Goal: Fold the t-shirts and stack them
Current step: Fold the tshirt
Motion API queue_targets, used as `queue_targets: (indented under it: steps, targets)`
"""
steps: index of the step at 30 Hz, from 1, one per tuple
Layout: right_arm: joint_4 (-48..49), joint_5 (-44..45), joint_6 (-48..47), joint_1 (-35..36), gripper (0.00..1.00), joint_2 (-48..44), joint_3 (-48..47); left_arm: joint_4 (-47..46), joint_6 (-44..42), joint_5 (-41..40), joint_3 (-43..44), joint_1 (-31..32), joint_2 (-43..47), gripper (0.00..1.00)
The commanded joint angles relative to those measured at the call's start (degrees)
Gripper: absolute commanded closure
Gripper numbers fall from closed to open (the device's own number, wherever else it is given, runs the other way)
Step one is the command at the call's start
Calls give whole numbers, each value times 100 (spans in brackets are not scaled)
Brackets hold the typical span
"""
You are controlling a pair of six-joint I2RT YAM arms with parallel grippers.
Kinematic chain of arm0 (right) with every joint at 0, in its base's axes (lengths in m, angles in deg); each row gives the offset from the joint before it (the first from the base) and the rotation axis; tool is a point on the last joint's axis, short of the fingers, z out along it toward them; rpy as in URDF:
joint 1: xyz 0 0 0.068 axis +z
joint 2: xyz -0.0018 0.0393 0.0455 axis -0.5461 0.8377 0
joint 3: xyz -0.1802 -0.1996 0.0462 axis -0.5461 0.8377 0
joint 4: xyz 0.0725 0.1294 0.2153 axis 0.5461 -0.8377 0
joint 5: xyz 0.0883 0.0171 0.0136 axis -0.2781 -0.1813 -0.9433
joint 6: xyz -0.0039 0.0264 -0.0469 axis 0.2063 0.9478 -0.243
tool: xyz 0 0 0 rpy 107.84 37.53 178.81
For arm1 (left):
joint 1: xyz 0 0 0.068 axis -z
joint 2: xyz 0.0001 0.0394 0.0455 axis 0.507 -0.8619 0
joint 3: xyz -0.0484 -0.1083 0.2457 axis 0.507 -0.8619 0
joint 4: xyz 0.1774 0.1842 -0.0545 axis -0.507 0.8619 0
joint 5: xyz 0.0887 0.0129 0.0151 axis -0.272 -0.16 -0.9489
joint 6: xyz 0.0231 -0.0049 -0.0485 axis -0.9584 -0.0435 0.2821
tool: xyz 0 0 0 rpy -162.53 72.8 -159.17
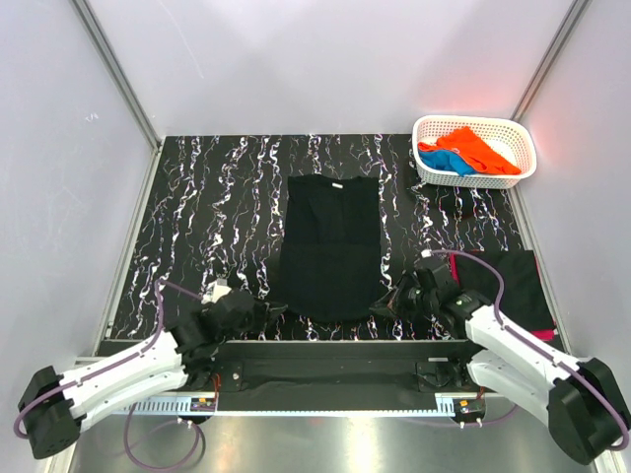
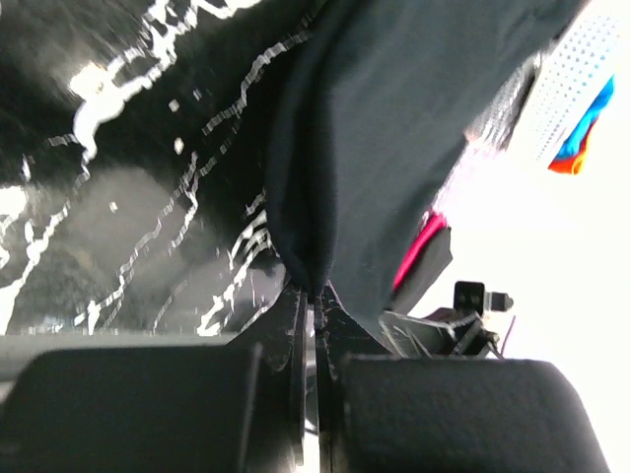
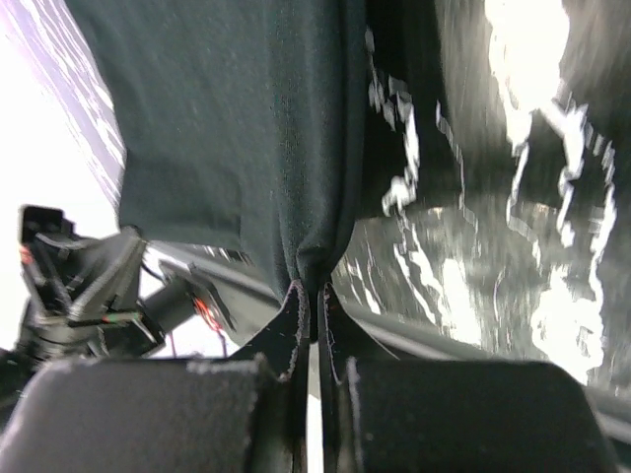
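A large black t-shirt (image 1: 330,236) lies in a long narrow fold in the middle of the marbled table. My left gripper (image 1: 268,311) is shut on its near left corner. In the left wrist view the cloth (image 2: 385,128) rises from the pinched jaws (image 2: 315,296). My right gripper (image 1: 386,305) is shut on its near right corner. In the right wrist view the cloth (image 3: 237,118) bunches between the jaws (image 3: 314,291). An orange shirt (image 1: 481,148) and a blue shirt (image 1: 449,161) lie in the basket. A folded black shirt (image 1: 513,281) lies on a magenta one (image 1: 545,334) at the right.
The white lattice basket (image 1: 473,180) stands at the far right corner. Grey walls close in the table on the left, back and right. A metal rail runs along the near edge by the arm bases.
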Motion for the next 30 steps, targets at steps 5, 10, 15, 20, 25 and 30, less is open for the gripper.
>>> queue_targets:
  steps: [5, 10, 15, 20, 25, 30]
  targets:
    - [-681, 401, 425, 747, 100, -543, -79, 765, -400, -41, 370, 319, 880, 100]
    - [-1173, 551, 653, 1108, 100, -973, -220, 1108, -733, -103, 580, 398, 1250, 100]
    - [-1367, 595, 637, 1179, 100, -1115, -212, 1134, -1261, -243, 809, 407, 1215, 100]
    - [-1411, 788, 285, 1179, 100, -886, -632, 1108, -2314, -655, 1572, 407, 681, 100]
    - [-1586, 544, -364, 864, 100, -175, -1721, 1222, -3982, -894, 3479, 205, -986, 100]
    - [-2044, -378, -1156, -489, 100, 669, -2854, 994, -4978, -122, 4780, -890, -2062, 100]
